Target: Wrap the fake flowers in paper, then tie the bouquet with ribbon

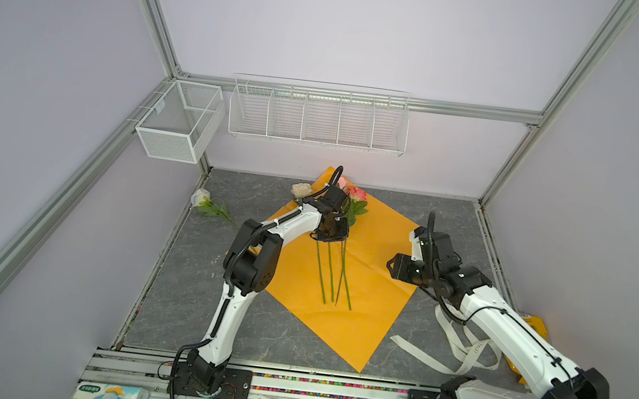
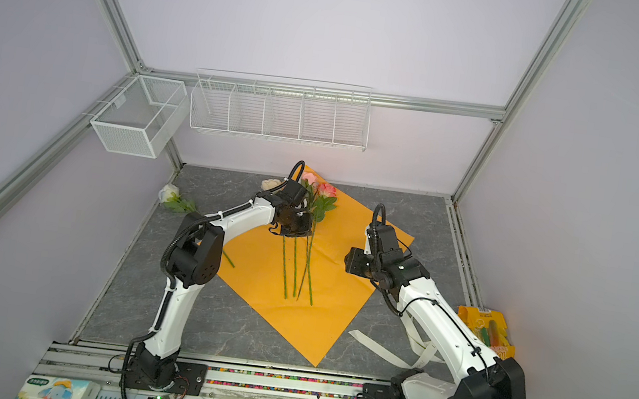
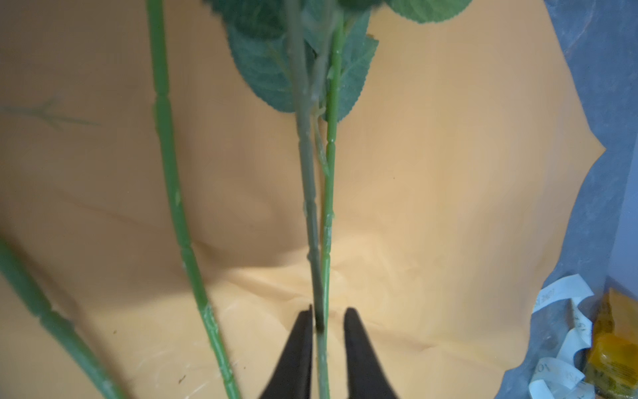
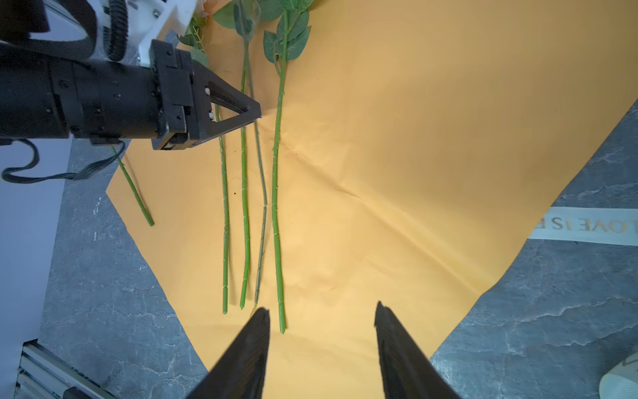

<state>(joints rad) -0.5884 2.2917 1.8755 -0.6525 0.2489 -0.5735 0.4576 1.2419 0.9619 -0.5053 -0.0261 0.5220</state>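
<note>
– Roses first: where do we find them?

– We see the bouquet of fake flowers (image 1: 355,210) (image 2: 323,207) lying on the large orange paper wrapping sheet (image 1: 371,299) (image 2: 318,326) in the middle of both top views. The pink heads and green leaves lie toward the sheet's upper corner. The right wrist view shows four long thin stems (image 4: 275,207) running side by side, loose and slightly fanned.

– And the left gripper (image 1: 329,239)?

– It hangs over the stems just below the leaves. In the left wrist view its black fingers (image 3: 300,345) stand narrowly apart, with a grey-green stem (image 3: 309,193) between them. That stem touches one finger and a gap shows on its other side, so we do not call it gripped.

– The right gripper (image 1: 389,265)?

– It sits over the right-hand edge of the sheet, pointing toward the stems. Its fingers (image 4: 248,352) are spread wide with nothing between them, and the stem ends lie just ahead of them.

– Anything else?

– We see a single white rose (image 1: 201,196) on the grey marbled tabletop (image 1: 209,320) at the left of the frame, well apart from the bunch. A cream lettered ribbon (image 1: 457,348) lies at the lower right, partly under the right arm.
</note>
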